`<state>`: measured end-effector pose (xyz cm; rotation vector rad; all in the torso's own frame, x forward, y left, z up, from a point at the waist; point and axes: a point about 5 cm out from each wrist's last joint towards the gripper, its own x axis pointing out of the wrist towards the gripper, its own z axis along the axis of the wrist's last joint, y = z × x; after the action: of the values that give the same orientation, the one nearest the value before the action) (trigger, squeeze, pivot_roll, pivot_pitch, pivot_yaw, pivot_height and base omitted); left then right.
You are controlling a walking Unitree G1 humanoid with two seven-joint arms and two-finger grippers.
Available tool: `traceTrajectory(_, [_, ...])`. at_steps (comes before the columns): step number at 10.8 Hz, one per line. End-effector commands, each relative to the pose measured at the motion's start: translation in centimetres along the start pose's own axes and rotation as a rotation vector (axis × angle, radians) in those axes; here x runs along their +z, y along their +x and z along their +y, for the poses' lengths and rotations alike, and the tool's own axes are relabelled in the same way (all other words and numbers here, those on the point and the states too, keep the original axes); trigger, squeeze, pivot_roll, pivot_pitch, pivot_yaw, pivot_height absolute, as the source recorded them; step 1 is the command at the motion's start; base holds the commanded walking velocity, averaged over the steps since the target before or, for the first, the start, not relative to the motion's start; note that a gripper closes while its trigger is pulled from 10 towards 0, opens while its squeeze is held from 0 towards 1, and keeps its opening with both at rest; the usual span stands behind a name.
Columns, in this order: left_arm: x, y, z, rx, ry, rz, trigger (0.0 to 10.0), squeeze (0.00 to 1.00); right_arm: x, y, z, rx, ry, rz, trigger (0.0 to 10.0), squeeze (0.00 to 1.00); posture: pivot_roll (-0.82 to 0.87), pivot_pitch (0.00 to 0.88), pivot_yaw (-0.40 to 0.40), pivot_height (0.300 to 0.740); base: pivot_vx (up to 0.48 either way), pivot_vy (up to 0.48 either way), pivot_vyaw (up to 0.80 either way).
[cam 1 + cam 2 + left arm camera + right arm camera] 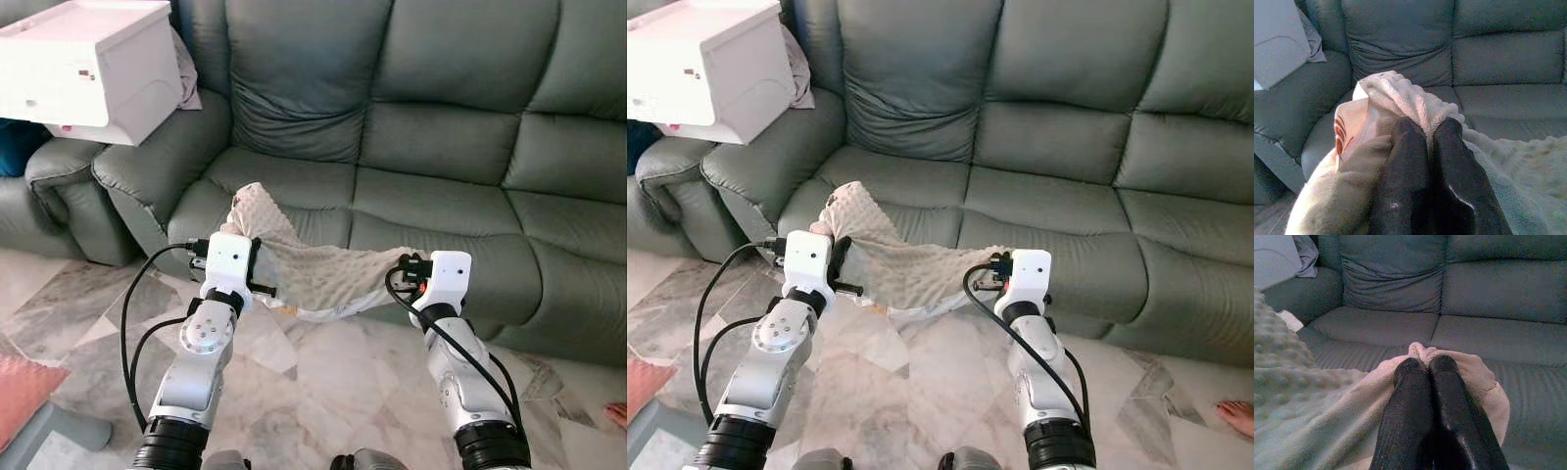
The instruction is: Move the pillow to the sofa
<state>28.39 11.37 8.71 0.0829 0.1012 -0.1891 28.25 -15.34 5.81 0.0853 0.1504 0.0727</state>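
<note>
Pillow (318, 269), a limp beige thing with a bumpy dotted cover, hangs stretched between the two grippers just in front of the grey-green sofa (421, 186), over the marble floor (313, 382) and level with the front edge of the sofa's seat cushions. In the left eye view the left gripper (257, 266) is clamped on the pillow's end nearer the sofa's armrest, where the fabric bunches up into a peak, and the right gripper (400, 266) pinches the opposite end in front of the sofa's middle seat. The cloth sags between them, a white edge hanging lowest. A white box (93, 69) rests on the sofa's armrest, tilted, with a grey cloth (186, 73) tucked behind it against the sofa's back.

The right eye view gives the same arrangement: left gripper (838, 257) and right gripper (991, 272) each closed on an end of the pillow, which touches neither the sofa seat nor the floor. A person's bare foot (1236, 415) shows on the floor beside the sofa's far end.

From the left wrist, the two black fingers (1405, 166) are pressed together with a fold of the pillow squeezed between them, the sofa's seat beyond.

From the right wrist, the fingers (1408, 401) are likewise closed tight on a gathered edge of pillow, pointing toward the sofa's seat cushions.
</note>
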Motion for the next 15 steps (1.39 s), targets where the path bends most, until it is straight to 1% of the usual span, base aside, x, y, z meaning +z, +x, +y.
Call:
traceTrajectory(1, [1.03,0.2,-0.2,-0.005,-0.004,-0.043,10.0,0.0,0.76,0.28,0.13,0.004,-0.005,-0.029,10.0,0.0,-0.02,0.0,-0.019,0.74,0.0,0.0,0.0])
traceTrajectory(4, [1.05,0.18,-0.21,-0.013,-0.002,-0.043,10.0,0.0,0.65,0.22,0.15,0.002,-0.004,-0.026,10.0,0.0,-0.02,0.0,-0.017,0.74,0.0,0.0,0.0])
traceTrajectory(15, [0.76,-0.16,-0.41,-0.028,0.0,-0.031,10.0,0.0,0.35,-0.06,-0.13,-0.017,-0.006,-0.012,10.0,0.0,-0.02,0.0,-0.015,0.74,0.0,-0.296,0.0])
